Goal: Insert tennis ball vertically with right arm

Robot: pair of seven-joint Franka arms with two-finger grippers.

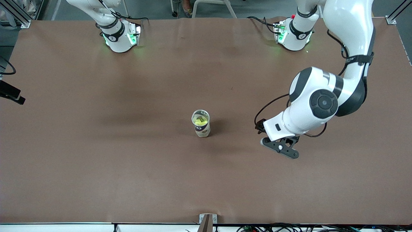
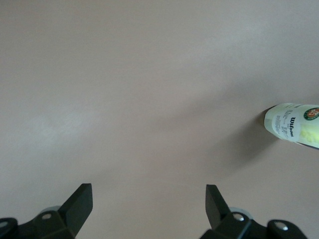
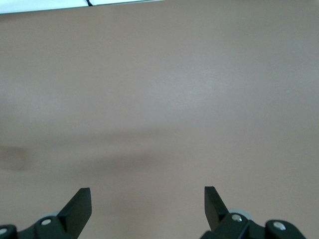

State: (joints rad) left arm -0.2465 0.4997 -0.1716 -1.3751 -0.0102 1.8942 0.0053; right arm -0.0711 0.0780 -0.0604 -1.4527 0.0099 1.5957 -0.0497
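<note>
A clear tennis-ball can (image 1: pixel 201 127) with a white label stands upright near the middle of the brown table (image 1: pixel 96 154). A yellow-green tennis ball (image 1: pixel 201 121) sits inside it, seen through the open top. My left gripper (image 1: pixel 279 149) hangs high over the table beside the can, toward the left arm's end, open and empty. In the left wrist view the left gripper (image 2: pixel 149 199) is wide open over bare table, with the can (image 2: pixel 291 128) off to one side. My right gripper (image 3: pixel 148 199) is open and empty over bare table; the front view shows only that arm's base (image 1: pixel 119 37) and gripper fingers.
My right gripper's black fingers jut over the table edge at the right arm's end. A small bracket (image 1: pixel 206 222) sits at the table edge nearest the front camera. A white strip (image 3: pixel 50 5) along the table edge shows in the right wrist view.
</note>
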